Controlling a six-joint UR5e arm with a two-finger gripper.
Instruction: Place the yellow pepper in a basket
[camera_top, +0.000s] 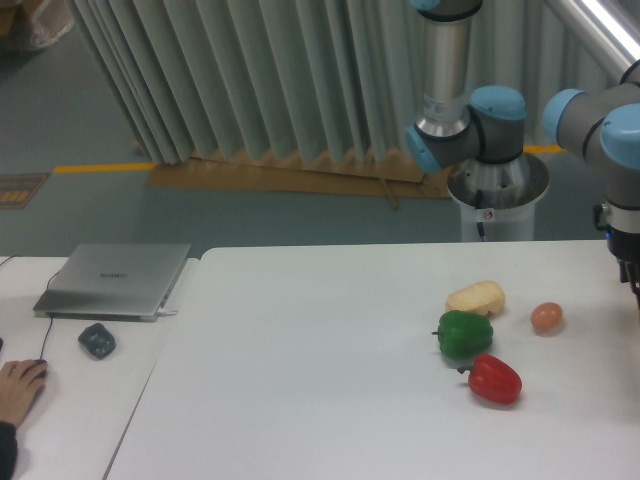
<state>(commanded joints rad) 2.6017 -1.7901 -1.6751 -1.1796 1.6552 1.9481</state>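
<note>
laptop (115, 279) left | peppers (465, 334) right | mouse (97, 341) before laptop

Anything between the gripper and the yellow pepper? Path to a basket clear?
The small orange-pink egg lies roughly between the gripper, at the right frame edge, and the yellow pepper. The green pepper crowds its near side. No basket is in view.

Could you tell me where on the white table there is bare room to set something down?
The widest bare patch runs from the table's left edge to the green pepper, and along the front. It is crowded at the right: the pale yellow item, the green pepper, the red pepper and the small orange egg-shaped thing cluster there, with the arm at the right edge.
</note>
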